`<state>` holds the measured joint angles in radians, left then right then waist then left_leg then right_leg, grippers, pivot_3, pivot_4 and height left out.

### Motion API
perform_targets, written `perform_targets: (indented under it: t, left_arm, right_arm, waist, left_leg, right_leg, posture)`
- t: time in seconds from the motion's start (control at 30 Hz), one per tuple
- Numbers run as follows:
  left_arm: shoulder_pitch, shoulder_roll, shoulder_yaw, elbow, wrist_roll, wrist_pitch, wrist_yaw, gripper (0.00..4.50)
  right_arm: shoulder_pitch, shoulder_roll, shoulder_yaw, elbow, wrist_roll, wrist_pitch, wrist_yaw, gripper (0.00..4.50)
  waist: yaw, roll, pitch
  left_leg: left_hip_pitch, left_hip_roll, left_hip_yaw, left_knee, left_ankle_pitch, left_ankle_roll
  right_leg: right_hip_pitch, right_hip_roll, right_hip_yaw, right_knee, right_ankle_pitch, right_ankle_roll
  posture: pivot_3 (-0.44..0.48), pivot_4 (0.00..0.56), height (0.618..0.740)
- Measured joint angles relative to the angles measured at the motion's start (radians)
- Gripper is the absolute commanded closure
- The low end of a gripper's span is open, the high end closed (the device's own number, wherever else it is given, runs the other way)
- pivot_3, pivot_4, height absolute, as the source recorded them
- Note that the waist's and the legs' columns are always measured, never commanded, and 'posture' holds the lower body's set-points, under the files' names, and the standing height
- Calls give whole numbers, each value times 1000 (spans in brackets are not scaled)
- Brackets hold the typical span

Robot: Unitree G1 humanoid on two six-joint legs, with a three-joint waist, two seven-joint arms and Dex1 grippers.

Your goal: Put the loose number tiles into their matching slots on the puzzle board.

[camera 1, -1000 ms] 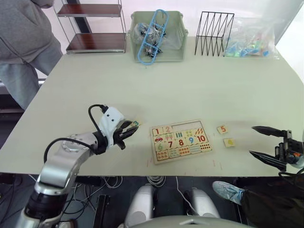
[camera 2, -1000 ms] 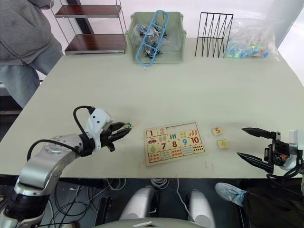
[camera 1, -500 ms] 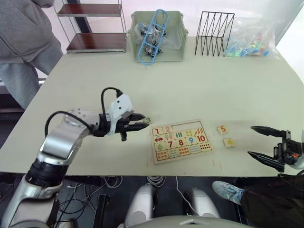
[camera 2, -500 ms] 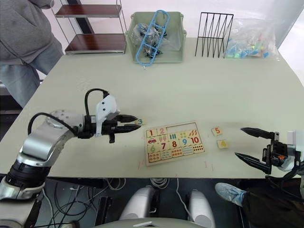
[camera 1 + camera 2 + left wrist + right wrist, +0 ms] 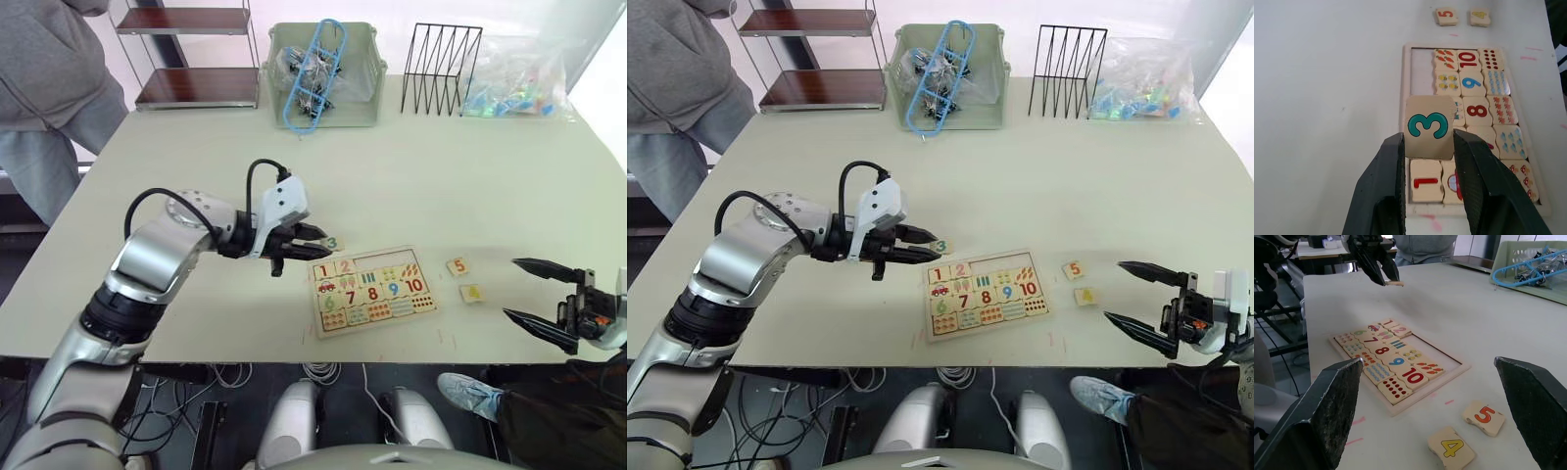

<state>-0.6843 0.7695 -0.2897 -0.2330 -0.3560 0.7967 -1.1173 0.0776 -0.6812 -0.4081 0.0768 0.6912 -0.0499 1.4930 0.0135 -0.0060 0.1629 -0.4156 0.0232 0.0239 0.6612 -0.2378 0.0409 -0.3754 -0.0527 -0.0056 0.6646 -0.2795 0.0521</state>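
a pale green-grey table (image 5: 411, 186) fills the centre of the frame, with a person in a grey hooded top (image 5: 44, 69) standing at upper left beside a small wooden shelf unit (image 5: 191, 54). along the table's far edge, top centre to top right, sit a pale green bin (image 5: 323, 73) holding a blue plastic rack, a black wire rack (image 5: 441, 67) and a clear bag of coloured pieces (image 5: 519, 83).

low in the middle of the frame lies the puzzle board (image 5: 372, 290), its lower rows filled with picture tiles and the digits 6 to 10. tiles 1 (image 5: 1426, 182) and 2 (image 5: 345, 266) sit in the board's top row, and the slots right of them are bare.

the left gripper (image 5: 315, 238) reaches in from the left of the frame, its two black fingers closed narrow on the number 3 tile (image 5: 1429, 126), which it holds by the edges just above the board's upper left corner. in the left wrist view the teal digit faces the camera, with the board below it.

the number 5 tile (image 5: 458, 266) and the number 4 tile (image 5: 472, 293) lie loose on the table just right of the board, close together and apart from it.

at the lower right edge of the frame the right gripper (image 5: 541, 299) hovers with its fingers spread wide, holding nothing, well apart from the two loose tiles.
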Motion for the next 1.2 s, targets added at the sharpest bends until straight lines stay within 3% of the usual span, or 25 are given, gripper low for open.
perform_targets:
  t: [0.4, 1.2]
  left_arm:
    - [-140, -100, -144, 92, 87, 49, 27, 3572]
    - [-331, -197, -457, 150, 336, 134, -17, 3572]
  right_arm:
    - [8, 24, 3, -37, -2, -1, -23, 0]
    - [24, 67, 8, -61, -7, -40, -62, 0]
  waist:
    - [0, 0, 0]
    - [0, 0, 0]
  left_leg:
    - [-1, 0, 0, 3, 0, 0]
    - [-1, 0, 0, 4, 0, 0]
  right_leg:
    - [0, 1, 0, 2, 0, 0]
    - [0, 2, 1, 2, 0, 0]
  posture:
    - [0, 150, 740]
    - [0, 150, 740]
